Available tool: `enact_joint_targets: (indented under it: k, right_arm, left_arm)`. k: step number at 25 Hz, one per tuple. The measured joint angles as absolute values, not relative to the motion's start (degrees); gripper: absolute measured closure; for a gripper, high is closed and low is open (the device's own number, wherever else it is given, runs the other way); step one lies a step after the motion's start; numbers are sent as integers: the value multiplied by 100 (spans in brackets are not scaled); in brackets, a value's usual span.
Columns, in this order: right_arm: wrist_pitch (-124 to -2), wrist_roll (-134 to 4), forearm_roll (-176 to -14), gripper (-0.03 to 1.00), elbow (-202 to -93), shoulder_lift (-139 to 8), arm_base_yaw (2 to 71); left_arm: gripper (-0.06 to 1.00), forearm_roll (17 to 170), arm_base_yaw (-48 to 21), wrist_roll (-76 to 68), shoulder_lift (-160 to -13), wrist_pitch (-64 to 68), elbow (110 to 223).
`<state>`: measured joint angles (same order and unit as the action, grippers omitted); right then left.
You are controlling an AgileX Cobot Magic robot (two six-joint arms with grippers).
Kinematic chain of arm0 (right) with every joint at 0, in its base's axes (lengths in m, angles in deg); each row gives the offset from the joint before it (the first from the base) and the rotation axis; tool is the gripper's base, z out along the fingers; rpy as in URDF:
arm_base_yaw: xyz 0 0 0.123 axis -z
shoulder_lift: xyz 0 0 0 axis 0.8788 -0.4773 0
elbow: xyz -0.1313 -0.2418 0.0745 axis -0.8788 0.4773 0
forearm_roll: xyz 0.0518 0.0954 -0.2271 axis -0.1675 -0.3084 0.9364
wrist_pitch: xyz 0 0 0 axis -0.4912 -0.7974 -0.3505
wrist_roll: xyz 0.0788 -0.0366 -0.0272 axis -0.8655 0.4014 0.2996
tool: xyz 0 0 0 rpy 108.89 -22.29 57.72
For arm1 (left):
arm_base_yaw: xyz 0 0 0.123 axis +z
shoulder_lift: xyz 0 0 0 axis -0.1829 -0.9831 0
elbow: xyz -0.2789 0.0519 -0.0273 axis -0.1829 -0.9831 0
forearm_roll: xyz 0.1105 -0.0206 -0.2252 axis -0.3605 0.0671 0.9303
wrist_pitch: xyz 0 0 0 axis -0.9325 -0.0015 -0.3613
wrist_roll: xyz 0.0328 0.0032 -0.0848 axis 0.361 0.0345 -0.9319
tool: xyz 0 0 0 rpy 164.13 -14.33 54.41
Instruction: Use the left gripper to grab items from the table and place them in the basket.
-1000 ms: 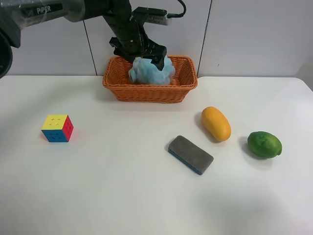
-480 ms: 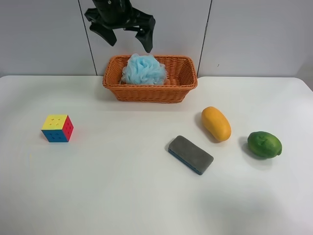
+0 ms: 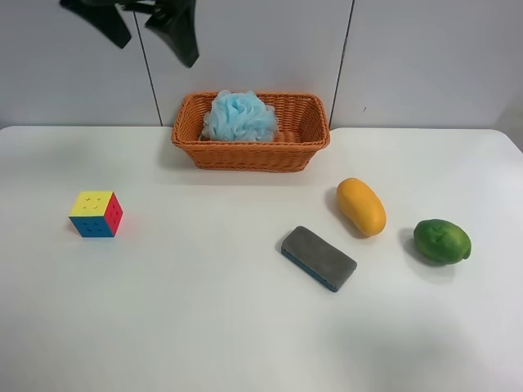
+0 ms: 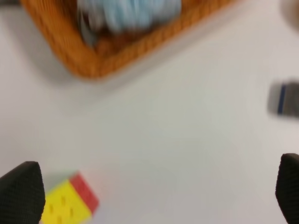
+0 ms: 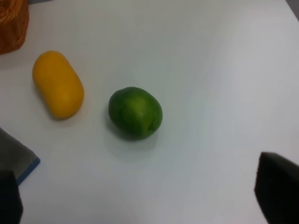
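Four items lie on table [image 3: 204,327]: cube [image 3: 96,214], eraser [image 3: 319,257], mango [image 3: 361,206], green fruit [image 3: 441,241]. Pouf [image 3: 239,116] sits in basket [image 3: 245,153]. Left gripper [image 3: 158,55] hangs high above table, jaws spread, empty. Right gripper [image 5: 142,200] jaws apart too

place: lab bench | cues: plain white table [image 3: 204,327], grey wall panels [image 3: 425,57]

Our left gripper [image 3: 159,55] shows two matte black, tapered, pointed fingers [image 3: 181,33]; of our right gripper [image 5: 145,193] we see only dark, blunt finger ends.
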<state>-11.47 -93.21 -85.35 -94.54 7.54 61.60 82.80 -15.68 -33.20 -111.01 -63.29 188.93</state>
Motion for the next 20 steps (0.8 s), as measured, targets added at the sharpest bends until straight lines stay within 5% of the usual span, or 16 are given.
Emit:
enact_joint_targets:
  k: [10, 20]
  right_arm:
    - [-1147, -9321, -8535, -2, -9454, 754, 6160]
    - [-1147, -9321, -8535, -2, -9454, 754, 6160]
  left_arm:
    - [-4, 8275, -1568, -3259, -7199, -5133, 14624]
    - [-4, 8265, -1568, -3270, -3862, -5449, 12739]
